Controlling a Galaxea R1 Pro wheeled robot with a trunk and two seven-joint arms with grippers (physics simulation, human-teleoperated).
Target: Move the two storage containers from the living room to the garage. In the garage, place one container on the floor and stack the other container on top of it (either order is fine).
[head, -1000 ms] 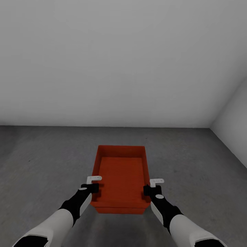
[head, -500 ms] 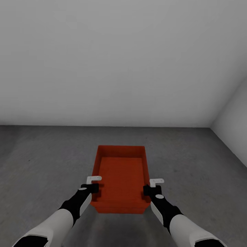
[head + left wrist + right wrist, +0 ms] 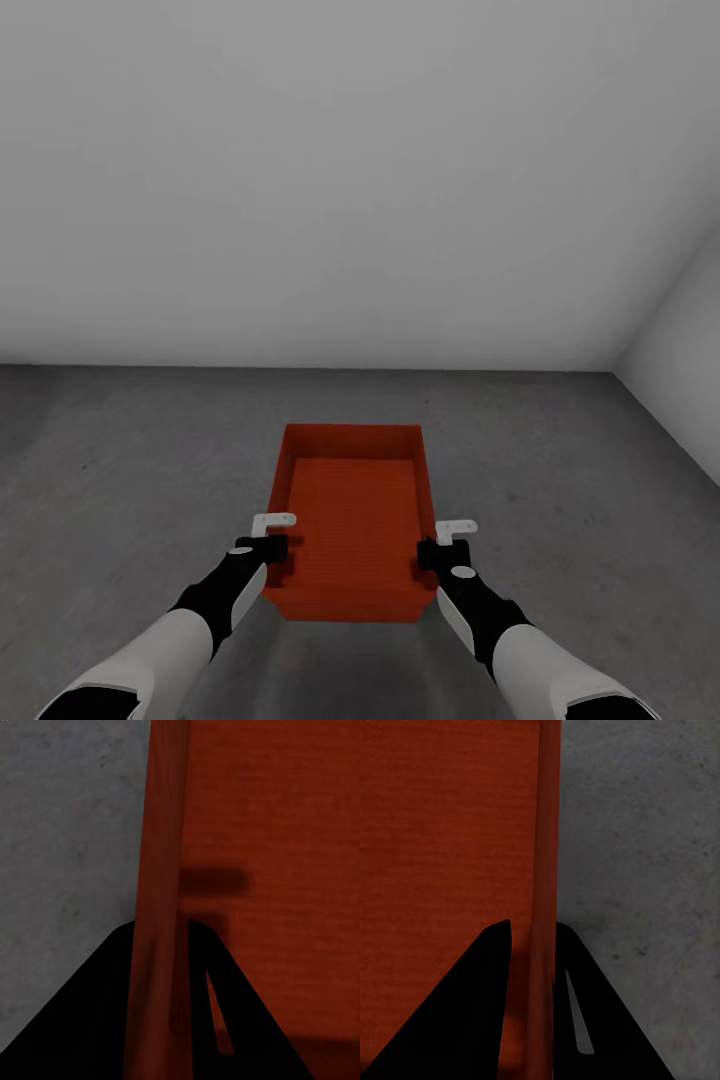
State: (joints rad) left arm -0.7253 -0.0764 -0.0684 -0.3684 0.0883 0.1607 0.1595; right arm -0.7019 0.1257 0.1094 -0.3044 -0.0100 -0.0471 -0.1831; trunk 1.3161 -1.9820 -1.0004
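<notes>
The left gripper (image 3: 268, 548) and right gripper (image 3: 432, 552) each pinch a side wall of the orange-red container (image 3: 352, 520) — fingers closed on it, over the grey floor (image 3: 120, 470). Lower it flat, both hands together — it may already sit on another bin; I can't tell.

i see the dark grey speckled concrete floor (image 3: 120, 470) running back to the pale grey wall (image 3: 360, 180). an orange-red storage container (image 3: 352, 520) sits in the middle of the floor, well short of that wall.
</notes>
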